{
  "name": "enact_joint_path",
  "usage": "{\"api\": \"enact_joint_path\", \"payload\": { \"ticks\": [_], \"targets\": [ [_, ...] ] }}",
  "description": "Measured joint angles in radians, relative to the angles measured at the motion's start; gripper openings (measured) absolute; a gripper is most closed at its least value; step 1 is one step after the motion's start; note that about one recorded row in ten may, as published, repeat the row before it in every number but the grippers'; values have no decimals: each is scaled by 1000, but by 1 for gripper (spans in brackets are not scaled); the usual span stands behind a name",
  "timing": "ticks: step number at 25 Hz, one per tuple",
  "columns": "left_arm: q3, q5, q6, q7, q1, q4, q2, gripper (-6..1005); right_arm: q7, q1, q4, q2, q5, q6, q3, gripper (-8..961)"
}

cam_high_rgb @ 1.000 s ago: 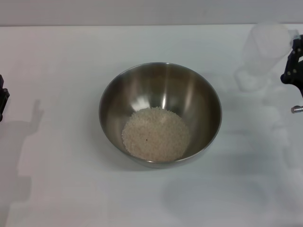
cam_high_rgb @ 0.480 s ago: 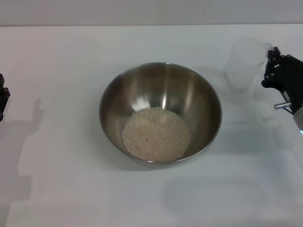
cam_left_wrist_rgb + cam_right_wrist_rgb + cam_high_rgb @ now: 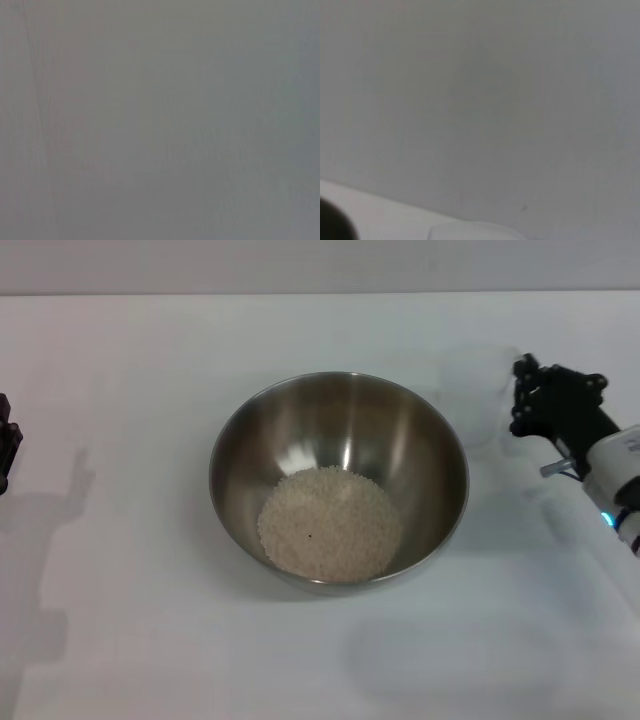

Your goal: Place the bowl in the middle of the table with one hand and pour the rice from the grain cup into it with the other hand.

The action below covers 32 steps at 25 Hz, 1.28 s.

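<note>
Head view: steel mixing bowl [image 3: 338, 480] mid-worktop [image 3: 130, 640], rice [image 3: 329, 523] heaped in its bottom. Clear grain cup [image 3: 478, 400] just right of bowl rim, faint, looks empty; touching worktop or not, cannot tell. Right gripper [image 3: 528, 400] at cup's far side, apparently pinching the handle. Cup likely light, stiff, slick plastic; best held by handle. Left gripper [image 3: 5, 445] parked at left edge, finger state cannot tell. Left wrist view blank grey; right one mostly grey, with a white edge, a dark shape and a pale rim at the bottom.
</note>
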Motion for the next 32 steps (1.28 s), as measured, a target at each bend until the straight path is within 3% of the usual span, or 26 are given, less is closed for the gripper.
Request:
{"api": "enact_joint_path", "payload": {
  "ticks": [11, 20, 28, 29, 31, 32],
  "targets": [
    [3, 0, 0, 0, -2, 0, 0, 802, -5, 25, 2, 1, 1, 41, -39, 9],
    [10, 0, 0, 0, -1, 0, 0, 802, -2, -20, 23, 4, 2, -17, -43, 28],
    [11, 0, 0, 0, -2, 0, 0, 802, -3, -64, 31, 4, 0, -51, -68, 224],
    [11, 0, 0, 0, -2, 0, 0, 802, -3, -98, 38, 4, 0, -108, -68, 249],
    [12, 0, 0, 0, -1, 0, 0, 802, -3, -138, 41, 4, 4, -185, -61, 453],
    [12, 0, 0, 0, 0, 0, 0, 802, -3, -138, 41, 4, 4, -185, -61, 457]
  ]
}}
